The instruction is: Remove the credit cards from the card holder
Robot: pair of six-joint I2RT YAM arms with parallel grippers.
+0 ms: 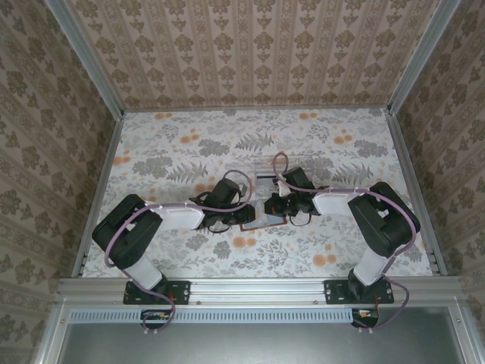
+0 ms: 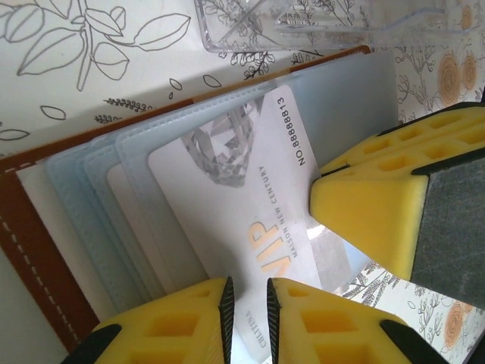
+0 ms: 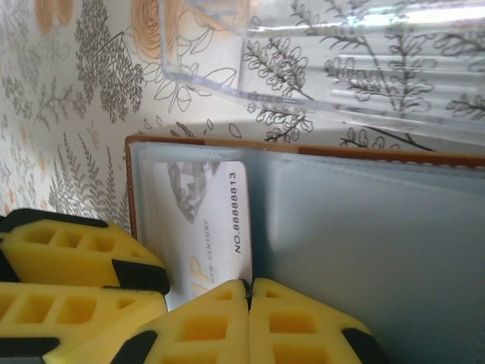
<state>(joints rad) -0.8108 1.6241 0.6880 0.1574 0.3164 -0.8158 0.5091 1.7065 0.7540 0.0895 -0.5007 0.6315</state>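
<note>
The card holder (image 2: 23, 220) lies open on the table, brown-edged with grey-blue pockets (image 3: 364, 227), between both grippers (image 1: 261, 221). A white credit card (image 2: 227, 197) printed with a diamond, "VIP" and a number sticks partly out of its pockets (image 3: 201, 220). A second pale card (image 2: 115, 186) peeks from a pocket behind it. My left gripper (image 2: 248, 284) hovers over the white card's end, jaws a narrow gap apart with nothing between them. My right gripper (image 3: 248, 282) is shut, its tips at the card's long edge near one corner. Its yellow fingers (image 2: 371, 205) rest on the card's other side.
A clear plastic tray (image 2: 303, 23) stands just beyond the card holder (image 3: 341, 61), close to its far edge (image 1: 261, 171). The floral tablecloth (image 1: 174, 152) stretches out on all sides, with patterned walls around the table.
</note>
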